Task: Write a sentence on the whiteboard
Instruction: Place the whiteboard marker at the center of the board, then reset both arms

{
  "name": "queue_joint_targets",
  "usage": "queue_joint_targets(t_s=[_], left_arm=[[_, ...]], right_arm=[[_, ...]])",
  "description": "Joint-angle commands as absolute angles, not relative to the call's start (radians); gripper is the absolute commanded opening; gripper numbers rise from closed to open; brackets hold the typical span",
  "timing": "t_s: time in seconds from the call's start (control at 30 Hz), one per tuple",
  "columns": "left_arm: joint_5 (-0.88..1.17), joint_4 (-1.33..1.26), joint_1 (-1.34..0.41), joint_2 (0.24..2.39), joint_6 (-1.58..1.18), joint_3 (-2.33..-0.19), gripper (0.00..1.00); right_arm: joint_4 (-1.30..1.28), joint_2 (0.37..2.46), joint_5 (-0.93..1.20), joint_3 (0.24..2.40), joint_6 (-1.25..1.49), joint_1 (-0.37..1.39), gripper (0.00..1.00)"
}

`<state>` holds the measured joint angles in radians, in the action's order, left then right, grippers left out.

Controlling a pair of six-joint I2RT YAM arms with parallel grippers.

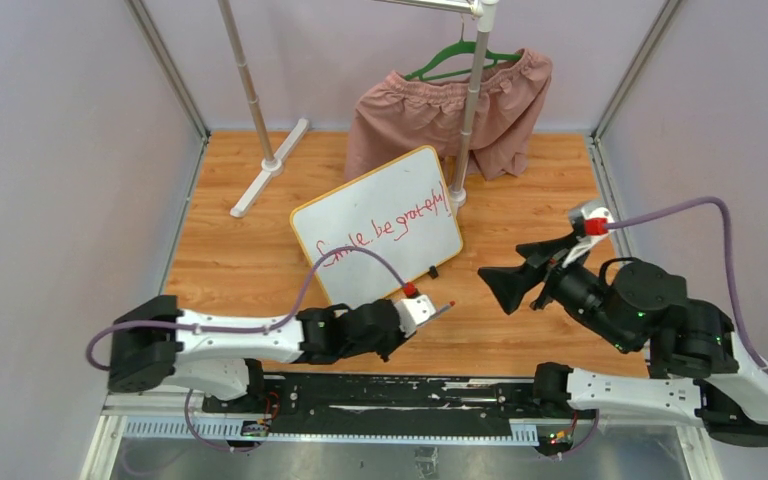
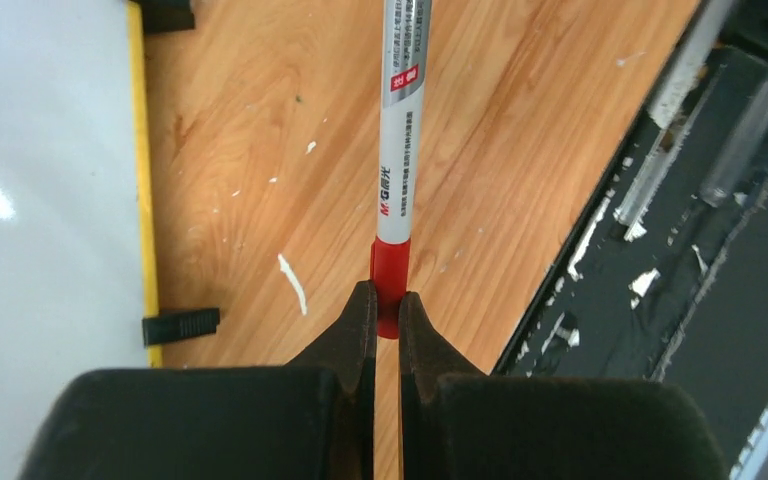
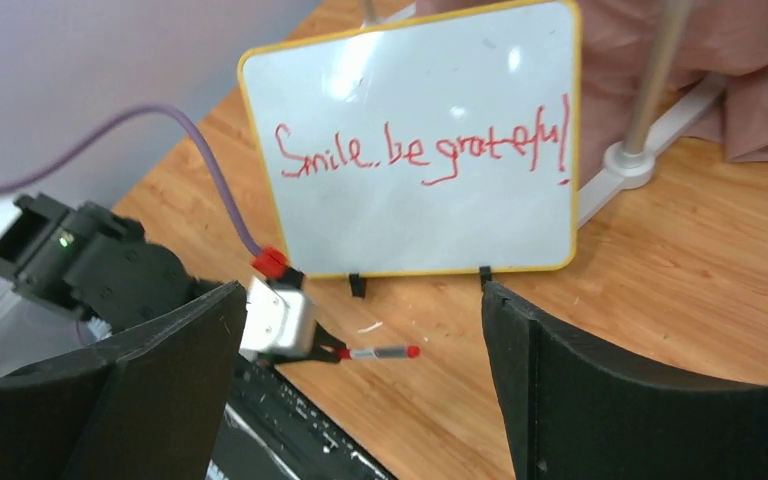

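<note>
- Lining the cell, pale grey walls (image 1: 60,150) enclose a wooden tabletop (image 1: 250,260).
- Whiteboard (image 3: 410,230) with the red sentence (image 3: 420,155) stands mid-table, just beyond the left gripper (image 2: 385,300), which pinches a red marker (image 2: 397,180).
- Right gripper (image 1: 508,275) gapes wide and empty, to the whiteboard's right.

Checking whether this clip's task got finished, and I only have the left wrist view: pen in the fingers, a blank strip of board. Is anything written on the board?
Observer: Yes. The right wrist view shows red writing across the board: "Smile, be grateful!"
Operator: Is the board lying flat?
Observer: No, it stands propped on two black feet.
Operator: What is the right arm doing?
Observer: The right fingers are wide open and hold nothing. They are to the right of the board and not touching it.
</note>
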<state>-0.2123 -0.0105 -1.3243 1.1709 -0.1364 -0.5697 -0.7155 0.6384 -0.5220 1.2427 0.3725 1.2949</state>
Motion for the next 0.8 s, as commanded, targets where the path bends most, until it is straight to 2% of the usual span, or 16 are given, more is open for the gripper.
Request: queue_joint_targets(t_s=[0.0,0.07,0.13,0.17,0.43,0.57,0.67,0.77], left_arm=[[-0.276,0.275,-1.332,1.409,-0.208,-0.81,0.0],[-0.279,0.363,-1.331,1.496,-0.207,-0.906,0.02],[-0.271,0.412,-1.331,1.562,-0.211,-0.968,0.16],[-0.26,0.435,-1.332,1.595,-0.209,-0.99,0.2],[-0.234,0.553,-1.335,1.808,-0.223,-1.117,0.21],[-0.239,0.568,-1.336,1.855,-0.232,-1.137,0.3],[-0.242,0.567,-1.338,1.846,-0.24,-1.135,0.45],[-0.261,0.567,-1.351,1.801,-0.247,-1.13,0.72]], right_arm=[[-0.676,0.575,-0.685,1.205,0.346,1.304,0.9],[-0.677,0.568,-0.681,1.199,0.342,1.304,0.9],[-0.678,0.566,-0.676,1.193,0.344,1.303,0.9],[-0.678,0.563,-0.675,1.188,0.345,1.304,0.89],[-0.679,0.516,-0.69,1.164,0.352,1.304,0.88],[-0.69,0.505,-0.692,1.158,0.365,1.303,0.88],[-0.702,0.498,-0.69,1.156,0.378,1.304,0.88],[-0.707,0.49,-0.692,1.155,0.382,1.304,0.88]])
